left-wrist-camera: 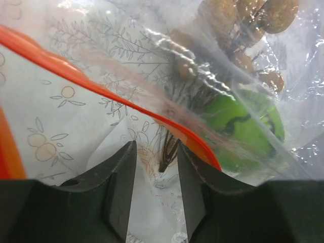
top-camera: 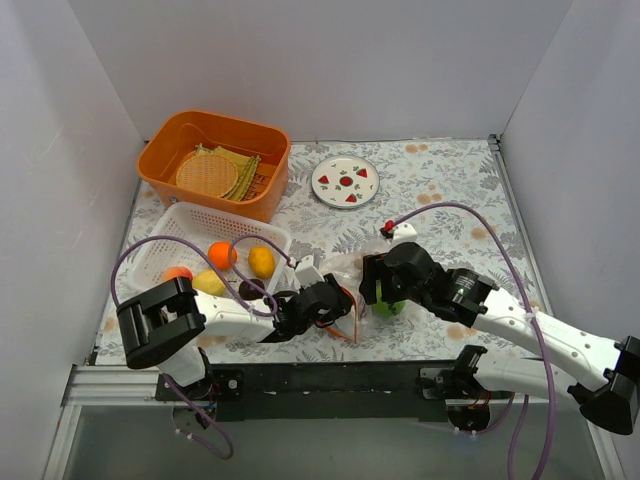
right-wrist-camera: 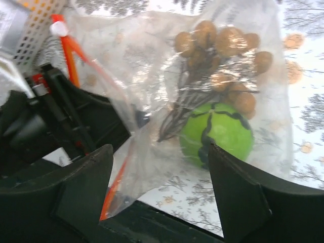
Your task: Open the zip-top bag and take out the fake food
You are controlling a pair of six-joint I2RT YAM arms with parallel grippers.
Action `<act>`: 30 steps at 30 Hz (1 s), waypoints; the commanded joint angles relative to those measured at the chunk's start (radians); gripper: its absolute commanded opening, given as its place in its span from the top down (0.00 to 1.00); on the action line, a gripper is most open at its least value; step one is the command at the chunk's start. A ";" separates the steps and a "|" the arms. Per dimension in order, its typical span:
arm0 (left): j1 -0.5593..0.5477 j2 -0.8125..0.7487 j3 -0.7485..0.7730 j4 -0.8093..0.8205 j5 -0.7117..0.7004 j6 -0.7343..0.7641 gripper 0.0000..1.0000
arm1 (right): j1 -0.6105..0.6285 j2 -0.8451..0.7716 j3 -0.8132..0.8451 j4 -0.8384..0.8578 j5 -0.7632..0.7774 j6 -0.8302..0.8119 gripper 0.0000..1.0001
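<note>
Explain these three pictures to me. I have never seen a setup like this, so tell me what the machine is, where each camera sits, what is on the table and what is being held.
These are two robot arms bolted at the near edge of a table, each ending in a two-finger gripper. The wide picture comes from a camera above and behind them; the other two come from cameras on the wrists, so the dark shapes at their bottom edges are the fingers.

The left gripper is partly open near the red-orange zip strip of a clear bag. The right gripper is open above the bag. Inside are a green ball and tan nut-like bits.

Also on the table: a white basket with orange and yellow toy fruit, an orange tub holding a woven mat, and a small plate.
</note>
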 commanded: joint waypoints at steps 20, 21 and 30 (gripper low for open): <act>-0.005 0.030 -0.004 0.106 0.098 0.108 0.56 | -0.385 -0.088 -0.277 0.185 -0.260 -0.050 0.39; -0.008 0.040 0.005 0.098 0.102 0.125 0.56 | -0.385 -0.085 -0.275 0.186 -0.257 -0.051 0.50; -0.024 0.140 0.157 -0.048 0.105 0.240 0.55 | -0.385 -0.061 -0.262 0.181 -0.227 -0.073 0.73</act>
